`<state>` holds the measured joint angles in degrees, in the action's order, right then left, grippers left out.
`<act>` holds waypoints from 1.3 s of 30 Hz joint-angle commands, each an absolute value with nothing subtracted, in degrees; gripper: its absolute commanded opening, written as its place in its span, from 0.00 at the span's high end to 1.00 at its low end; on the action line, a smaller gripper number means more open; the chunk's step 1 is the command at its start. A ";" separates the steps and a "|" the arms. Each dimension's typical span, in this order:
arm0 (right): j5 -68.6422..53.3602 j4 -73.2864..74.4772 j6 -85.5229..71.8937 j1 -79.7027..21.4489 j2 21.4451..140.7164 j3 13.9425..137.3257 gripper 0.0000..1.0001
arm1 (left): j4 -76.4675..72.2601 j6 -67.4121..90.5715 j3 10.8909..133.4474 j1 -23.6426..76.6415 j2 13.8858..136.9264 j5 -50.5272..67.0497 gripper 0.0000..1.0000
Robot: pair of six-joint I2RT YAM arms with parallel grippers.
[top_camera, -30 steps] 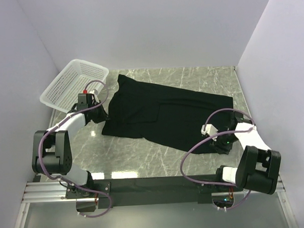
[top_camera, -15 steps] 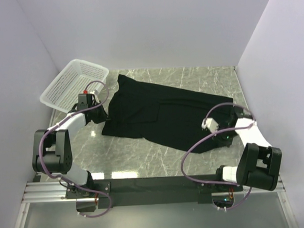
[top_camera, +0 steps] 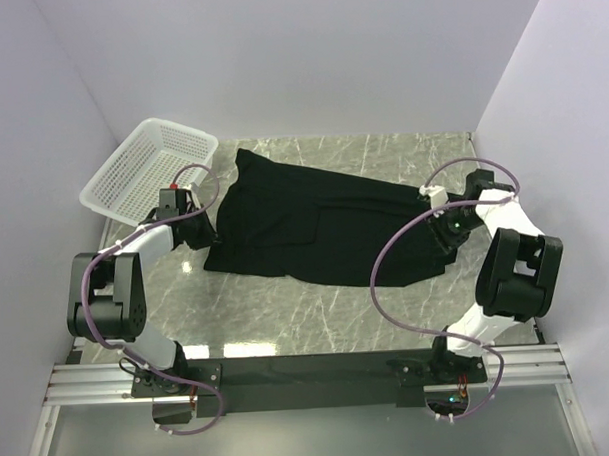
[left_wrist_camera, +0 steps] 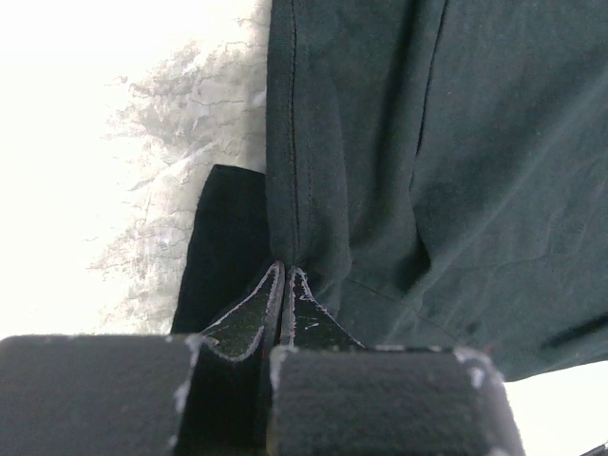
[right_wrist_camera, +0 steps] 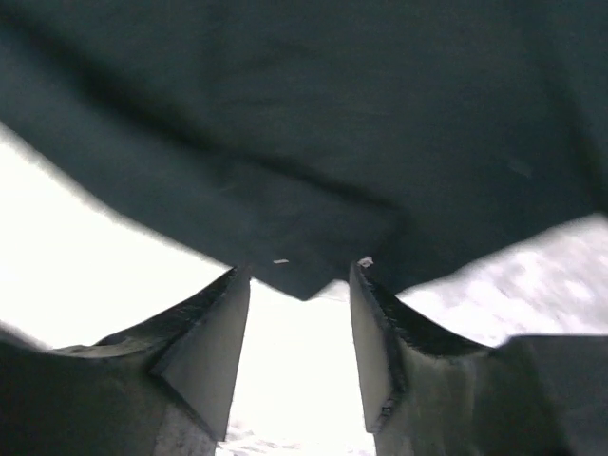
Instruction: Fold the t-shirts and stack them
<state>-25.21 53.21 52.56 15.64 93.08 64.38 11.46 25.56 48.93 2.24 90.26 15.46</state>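
A black t-shirt [top_camera: 314, 223] lies spread across the marble table, partly folded. My left gripper [top_camera: 211, 234] sits at the shirt's left edge. In the left wrist view it [left_wrist_camera: 286, 271] is shut on the hem of the t-shirt [left_wrist_camera: 456, 142]. My right gripper [top_camera: 448, 230] is at the shirt's right edge. In the right wrist view it [right_wrist_camera: 298, 274] is open, with a corner of the t-shirt [right_wrist_camera: 304, 114] lying between the fingertips, not pinched.
A white mesh basket [top_camera: 147, 168] stands at the back left, just beyond the left arm. Pale walls close the table on the left, back and right. Purple cables loop over both arms.
My right arm has swung from the shirt's near right corner toward the back, up the right edge. The left gripper has stayed in place on the hem.
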 commanded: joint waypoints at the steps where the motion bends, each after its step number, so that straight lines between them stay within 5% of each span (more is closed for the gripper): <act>1: -17.00 41.00 35.64 15.12 90.18 64.95 0.46 | 10.37 24.78 49.83 2.29 90.00 17.31 0.99; 5: -24.73 42.87 41.10 15.21 85.36 65.04 0.47 | 10.37 24.79 49.83 2.29 90.18 17.23 0.99; 8: -31.71 57.45 61.75 14.94 82.45 63.30 0.52 | 10.64 24.61 49.92 2.29 90.18 17.23 0.99; 13: -27.95 59.25 73.63 13.71 77.89 54.07 0.50 | 10.63 24.61 49.75 2.29 90.26 17.40 0.99; 21: -21.10 45.56 71.83 5.19 75.41 42.46 0.46 | 10.46 24.70 49.83 2.29 90.79 18.11 0.99; 34: -15.38 35.78 66.62 1.50 80.06 40.79 0.44 | 10.55 24.70 49.13 2.29 90.18 17.93 0.99; 39: -15.21 36.21 66.18 0.53 81.65 39.99 0.51 | 10.99 24.26 49.39 2.29 90.26 17.84 0.99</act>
